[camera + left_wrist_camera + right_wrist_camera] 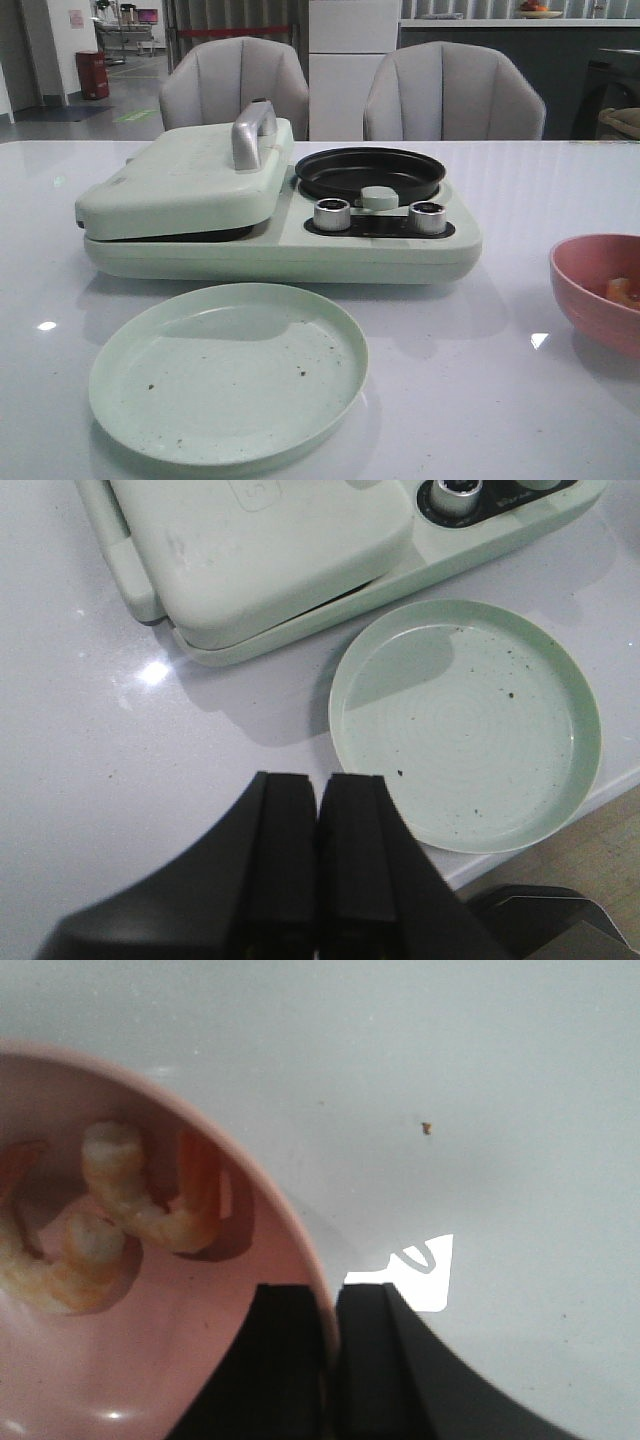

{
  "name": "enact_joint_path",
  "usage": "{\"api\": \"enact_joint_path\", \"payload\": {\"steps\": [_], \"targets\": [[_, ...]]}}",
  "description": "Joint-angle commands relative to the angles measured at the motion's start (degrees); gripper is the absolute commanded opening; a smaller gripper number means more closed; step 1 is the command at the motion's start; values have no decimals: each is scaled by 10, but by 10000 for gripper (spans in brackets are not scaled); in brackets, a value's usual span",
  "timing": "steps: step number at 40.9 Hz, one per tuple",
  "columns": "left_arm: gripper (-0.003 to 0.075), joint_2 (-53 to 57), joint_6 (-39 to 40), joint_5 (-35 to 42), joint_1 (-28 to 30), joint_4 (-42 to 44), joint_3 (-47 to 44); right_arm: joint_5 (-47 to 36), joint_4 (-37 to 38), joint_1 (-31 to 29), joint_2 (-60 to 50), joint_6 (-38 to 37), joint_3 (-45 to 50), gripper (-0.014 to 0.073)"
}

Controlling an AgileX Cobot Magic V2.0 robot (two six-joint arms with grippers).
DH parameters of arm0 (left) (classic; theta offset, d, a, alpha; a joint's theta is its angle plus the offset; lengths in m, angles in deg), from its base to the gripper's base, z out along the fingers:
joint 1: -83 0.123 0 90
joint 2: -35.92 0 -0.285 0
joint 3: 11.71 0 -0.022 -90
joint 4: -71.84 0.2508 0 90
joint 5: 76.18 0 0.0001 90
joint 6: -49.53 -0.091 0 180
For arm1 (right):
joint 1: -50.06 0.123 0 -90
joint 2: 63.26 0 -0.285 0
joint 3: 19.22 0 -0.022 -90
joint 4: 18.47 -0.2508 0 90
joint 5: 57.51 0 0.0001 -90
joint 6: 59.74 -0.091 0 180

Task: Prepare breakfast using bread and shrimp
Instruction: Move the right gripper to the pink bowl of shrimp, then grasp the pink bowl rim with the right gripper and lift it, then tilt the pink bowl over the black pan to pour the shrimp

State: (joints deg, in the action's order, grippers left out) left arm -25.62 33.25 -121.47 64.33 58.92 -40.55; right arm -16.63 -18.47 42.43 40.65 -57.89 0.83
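One front view: closed pale green breakfast maker [250, 215] behind empty round pale green plate [228, 372]; pink bowl [598, 290] at right.
Left wrist: left gripper [320, 825] fingers pressed together, beside plate.
Right wrist: right gripper [335, 1335] fingers closed on bowl rim; orange-pink curled shrimp [140, 1200] inside bowl.

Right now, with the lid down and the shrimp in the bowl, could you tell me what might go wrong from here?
1. The right hand grips the pink bowl's rim; a careless move might tip it and spill the shrimp.
2. The green plate carries dark specks, which could soil the food.
3. The sandwich maker's lid is down and no bread is visible, so forgotten slices might overcook.
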Motion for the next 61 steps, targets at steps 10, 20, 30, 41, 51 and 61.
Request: {"api": "enact_joint_path", "payload": {"steps": [10, 20, 30, 41, 51, 61], "targets": [[101, 4, 5, 41, -4, -7, 15, -6, 9, -3, -22, 6, -15, 37], [101, 4, 5, 41, -4, -7, 15, -3, 0, -3, -22, 6, -15, 35], [101, 4, 5, 41, -4, -7, 15, 39, -6, 7, -24, 6, -84, 35], [101, 4, 5, 41, -4, -7, 15, 81, -4, 66, -23, 6, -265, 35], [101, 4, 5, 41, -4, -7, 15, 77, 75, 154, -5, 6, -423, 35], [101, 4, 5, 41, -4, -7, 15, 111, 175, 234, 50, -6, -552, 35]]}}
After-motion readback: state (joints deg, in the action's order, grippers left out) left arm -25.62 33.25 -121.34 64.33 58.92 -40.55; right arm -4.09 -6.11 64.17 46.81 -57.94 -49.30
